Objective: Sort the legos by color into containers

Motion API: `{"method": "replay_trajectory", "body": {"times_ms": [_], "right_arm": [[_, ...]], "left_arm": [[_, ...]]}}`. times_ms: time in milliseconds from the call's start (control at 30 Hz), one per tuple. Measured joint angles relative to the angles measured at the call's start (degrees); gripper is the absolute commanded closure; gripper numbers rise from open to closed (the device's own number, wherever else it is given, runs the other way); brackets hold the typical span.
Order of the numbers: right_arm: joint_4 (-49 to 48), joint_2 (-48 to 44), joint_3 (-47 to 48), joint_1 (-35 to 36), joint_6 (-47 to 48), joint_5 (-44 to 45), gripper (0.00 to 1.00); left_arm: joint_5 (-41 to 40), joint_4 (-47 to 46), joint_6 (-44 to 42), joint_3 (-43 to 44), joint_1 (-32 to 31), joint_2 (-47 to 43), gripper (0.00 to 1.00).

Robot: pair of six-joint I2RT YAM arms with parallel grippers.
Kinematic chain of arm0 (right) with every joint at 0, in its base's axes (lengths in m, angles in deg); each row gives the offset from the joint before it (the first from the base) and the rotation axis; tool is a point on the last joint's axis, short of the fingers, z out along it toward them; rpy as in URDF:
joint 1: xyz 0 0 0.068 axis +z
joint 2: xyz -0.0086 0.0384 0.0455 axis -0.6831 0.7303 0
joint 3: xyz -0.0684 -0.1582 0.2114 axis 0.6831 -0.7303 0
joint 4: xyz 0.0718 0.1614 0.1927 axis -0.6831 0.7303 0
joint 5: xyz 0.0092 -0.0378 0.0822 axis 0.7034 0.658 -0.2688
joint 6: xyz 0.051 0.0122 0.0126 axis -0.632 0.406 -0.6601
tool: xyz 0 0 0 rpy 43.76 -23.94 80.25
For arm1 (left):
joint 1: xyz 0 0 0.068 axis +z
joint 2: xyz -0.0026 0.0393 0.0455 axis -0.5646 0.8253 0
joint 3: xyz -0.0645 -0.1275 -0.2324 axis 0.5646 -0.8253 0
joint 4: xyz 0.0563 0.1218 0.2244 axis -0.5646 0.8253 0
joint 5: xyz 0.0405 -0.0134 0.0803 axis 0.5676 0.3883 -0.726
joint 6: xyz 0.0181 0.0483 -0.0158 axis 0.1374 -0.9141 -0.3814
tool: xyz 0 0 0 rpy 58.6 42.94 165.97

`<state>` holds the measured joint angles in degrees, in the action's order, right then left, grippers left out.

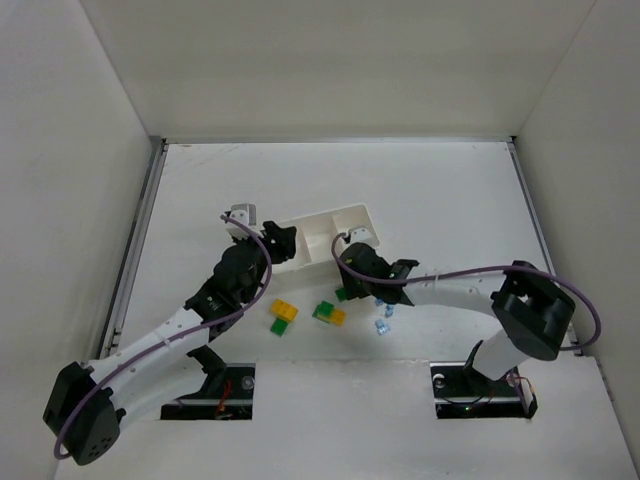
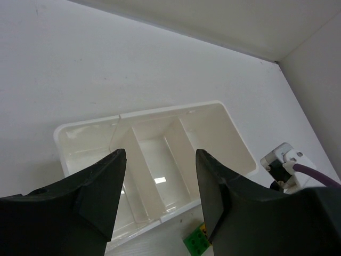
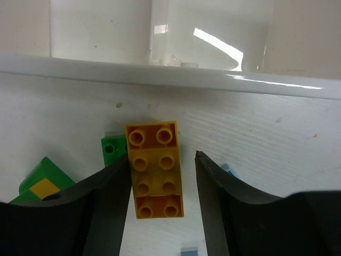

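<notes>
The white three-compartment tray (image 1: 322,232) lies mid-table; no brick shows in its compartments in the left wrist view (image 2: 160,160). My left gripper (image 1: 279,240) hovers open and empty over the tray's near-left part (image 2: 160,154). My right gripper (image 1: 351,268) is open just in front of the tray's rim (image 3: 160,74), its jaws (image 3: 162,170) astride a yellow-orange 2x4 brick (image 3: 155,169) on the table. The left finger is against the brick and the right finger stands apart. A small green brick (image 3: 111,149) lies just behind it.
A yellow-and-green brick pair (image 1: 283,316) and a green-and-yellow pair (image 1: 328,313) lie in front of the tray, with a green brick (image 1: 342,293). Pale blue bricks (image 1: 383,318) lie under the right forearm. White walls enclose the table.
</notes>
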<state>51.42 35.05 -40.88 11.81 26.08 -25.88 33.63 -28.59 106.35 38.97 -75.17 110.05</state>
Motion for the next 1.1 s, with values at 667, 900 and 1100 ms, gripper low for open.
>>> {"method": "replay_trajectory", "body": {"times_ms": [667,900,1100], "right_arm": [[2.7,-20.3,0.5,-0.6,0.5,2.6,0.81],[-2.7,-19.8,0.9,-6.1,4.0,1.2,0.82],[-8.1,-12.4,3.4,-9.9,6.5,-3.6,0.82]], "left_arm": [[9.6,0.7,2.4,1.2,0.7,1.1,0.57],[16.0,4.2,7.8,8.0,0.2,3.5,0.58],[16.5,6.0,10.8,8.4,-3.8,4.2,0.62]]}}
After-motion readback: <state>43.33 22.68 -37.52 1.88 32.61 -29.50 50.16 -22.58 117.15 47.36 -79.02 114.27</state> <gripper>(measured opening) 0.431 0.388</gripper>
